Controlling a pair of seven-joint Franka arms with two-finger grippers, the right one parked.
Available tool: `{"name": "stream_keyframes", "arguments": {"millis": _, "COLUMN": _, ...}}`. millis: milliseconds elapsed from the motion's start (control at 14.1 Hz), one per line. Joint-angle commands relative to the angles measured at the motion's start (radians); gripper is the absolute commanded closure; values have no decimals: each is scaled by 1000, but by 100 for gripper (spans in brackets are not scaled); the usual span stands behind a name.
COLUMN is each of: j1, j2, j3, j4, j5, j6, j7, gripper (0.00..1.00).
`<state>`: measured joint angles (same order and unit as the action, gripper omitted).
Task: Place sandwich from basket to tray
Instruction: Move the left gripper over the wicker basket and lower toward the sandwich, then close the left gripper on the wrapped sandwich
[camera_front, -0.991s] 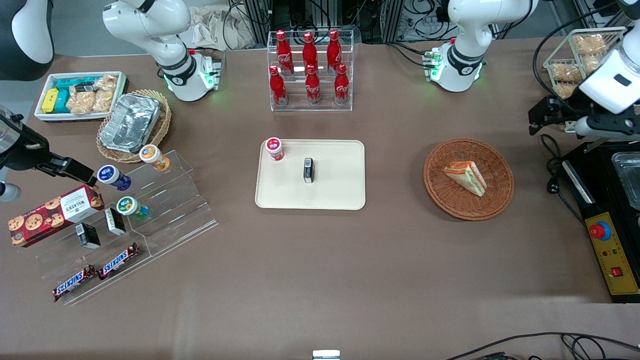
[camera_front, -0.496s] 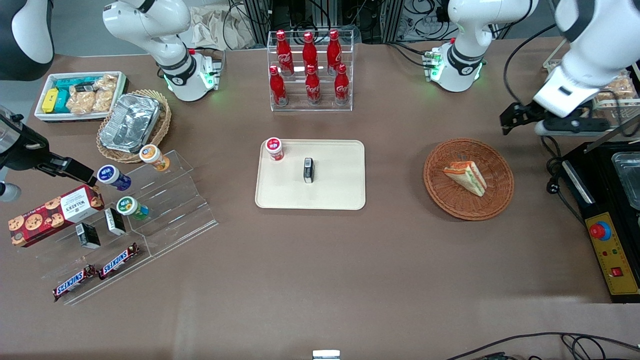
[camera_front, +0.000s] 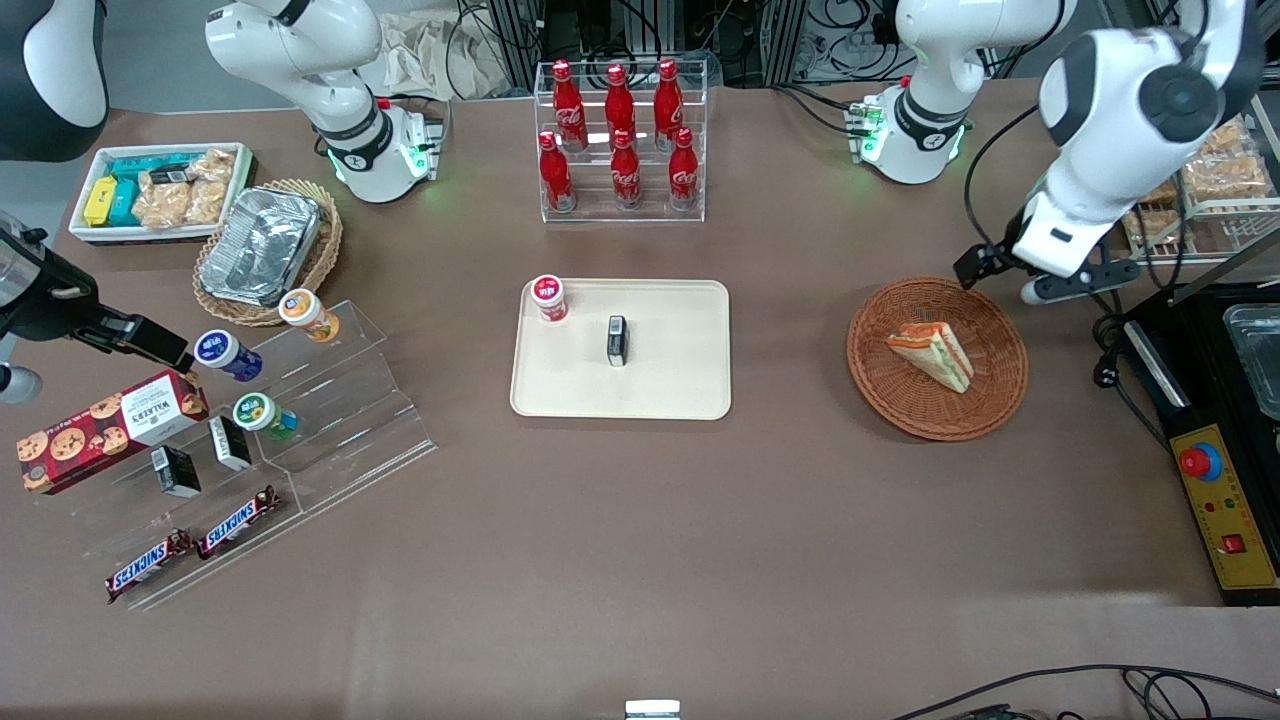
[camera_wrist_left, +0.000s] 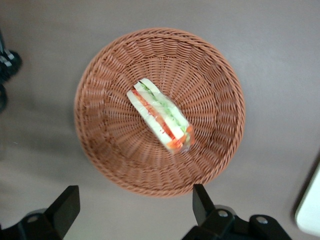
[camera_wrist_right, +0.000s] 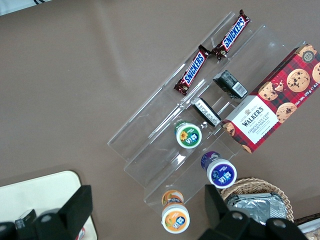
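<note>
While the brown worktop (camera_front: 640, 520) is spread under everything, the claw (camera_front: 985, 270) is held above it at the working arm's end, just over the basket's rim on the side farther from the front camera. Its two fingers (camera_wrist_left: 65, 207) are seen spread wide apart in the left wrist view, with nothing held between them.

The tray (camera_front: 680, 395) is found well apart from the claw, toward the parked arm's end of the worktop. A red-capped jar (camera_front: 548, 297) and a small black box (camera_front: 617, 340) are carried on it.

The basket (camera_front: 890, 385) is set directly below the claw and slightly nearer to the front camera. In the left wrist view the basket (camera_wrist_left: 105, 90) is framed whole above the two spread fingers, its lower rim meeting the right one's tip.

A rack of red bottles (camera_front: 620, 135) is stood farther from the front camera than the claw, toward the parked arm's end.

The sandwich (camera_front: 932, 353) is laid in the middle of the basket, nearer to the front camera than the claw and untouched by it. In the left wrist view the sandwich (camera_wrist_left: 160, 115) is shown lying flat on the weave, with its red and green filling layers turned upward.
</note>
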<state>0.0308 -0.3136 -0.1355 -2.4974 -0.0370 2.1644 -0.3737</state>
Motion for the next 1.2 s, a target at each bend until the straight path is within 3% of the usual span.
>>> {"name": "stream_keyframes", "arguments": {"millis": 0, "j1": -22, "j2": 48, "j3": -1, "j4": -51, "j5": 2, "j6": 113, "j7": -195, "gripper": 0}}
{"name": "stream_keyframes", "arguments": {"millis": 283, "j1": -40, "j2": 145, "j3": -1, "j4": -63, "j5": 3, "j6": 250, "j7": -367, "gripper": 0}}
{"name": "stream_keyframes", "arguments": {"millis": 1133, "j1": -49, "j2": 275, "j3": 7, "j4": -149, "j5": 29, "j6": 542, "j7": -452, "gripper": 0}}
